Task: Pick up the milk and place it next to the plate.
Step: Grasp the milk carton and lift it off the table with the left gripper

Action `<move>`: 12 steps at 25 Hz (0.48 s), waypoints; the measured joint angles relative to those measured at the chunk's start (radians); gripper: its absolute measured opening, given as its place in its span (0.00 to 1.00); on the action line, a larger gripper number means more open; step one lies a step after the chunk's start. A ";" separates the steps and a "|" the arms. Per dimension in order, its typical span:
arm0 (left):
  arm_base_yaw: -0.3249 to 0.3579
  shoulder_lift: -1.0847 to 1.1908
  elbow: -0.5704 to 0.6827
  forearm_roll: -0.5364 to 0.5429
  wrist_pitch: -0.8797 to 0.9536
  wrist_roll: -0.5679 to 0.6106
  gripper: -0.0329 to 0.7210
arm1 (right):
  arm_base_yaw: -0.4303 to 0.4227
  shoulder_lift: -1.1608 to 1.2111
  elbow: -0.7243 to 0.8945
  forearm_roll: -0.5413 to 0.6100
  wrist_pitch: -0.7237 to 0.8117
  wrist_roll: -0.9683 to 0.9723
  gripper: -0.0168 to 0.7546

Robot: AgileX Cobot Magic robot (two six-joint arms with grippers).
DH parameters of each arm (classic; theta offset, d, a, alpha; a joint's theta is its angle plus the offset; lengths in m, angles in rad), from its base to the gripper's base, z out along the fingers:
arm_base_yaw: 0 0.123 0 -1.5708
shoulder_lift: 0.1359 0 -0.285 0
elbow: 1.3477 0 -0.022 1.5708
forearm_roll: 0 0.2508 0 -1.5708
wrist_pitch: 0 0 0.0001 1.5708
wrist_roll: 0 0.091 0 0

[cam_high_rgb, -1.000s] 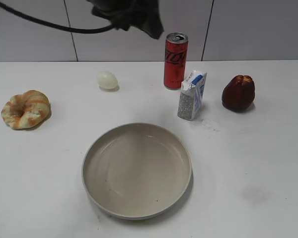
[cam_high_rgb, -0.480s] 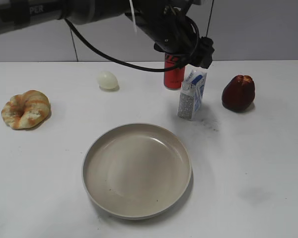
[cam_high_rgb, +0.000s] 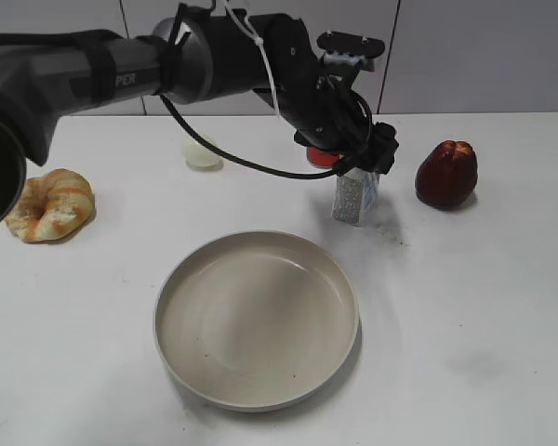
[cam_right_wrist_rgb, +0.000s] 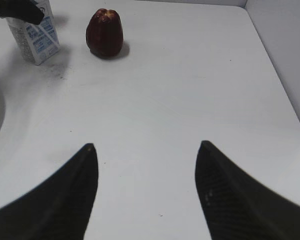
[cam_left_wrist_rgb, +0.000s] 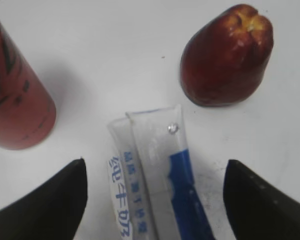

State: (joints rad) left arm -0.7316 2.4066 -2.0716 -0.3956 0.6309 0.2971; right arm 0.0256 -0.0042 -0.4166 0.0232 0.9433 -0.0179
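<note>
White tabletop, just beyond the plate: left gripper spread over the milk carton; looks light, thin-walled, crushable; grip its flat sides gently.

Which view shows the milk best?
Left wrist: the milk fills the lower middle from above, between the open left gripper fingers. Exterior has its top hidden by the arm. Right wrist shows it small, in the corner.

White matte counter, faintly scuffed with grey smudges. Rear wall of pale grey panels divided by dark vertical seams. Lighting even, shadows soft.
</note>
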 joint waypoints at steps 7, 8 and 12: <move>-0.001 0.047 0.000 0.002 -0.022 -0.012 0.73 | 0.000 0.000 0.000 0.000 0.000 0.000 0.63; -0.001 0.051 0.000 0.002 -0.022 -0.015 0.68 | 0.000 0.000 0.000 0.000 0.000 0.000 0.63; -0.002 0.055 0.000 0.009 -0.022 -0.016 0.55 | 0.000 0.000 0.000 0.000 0.000 0.000 0.63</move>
State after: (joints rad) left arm -0.7334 2.4613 -2.0716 -0.3871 0.6088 0.2811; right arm 0.0256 -0.0042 -0.4166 0.0232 0.9433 -0.0179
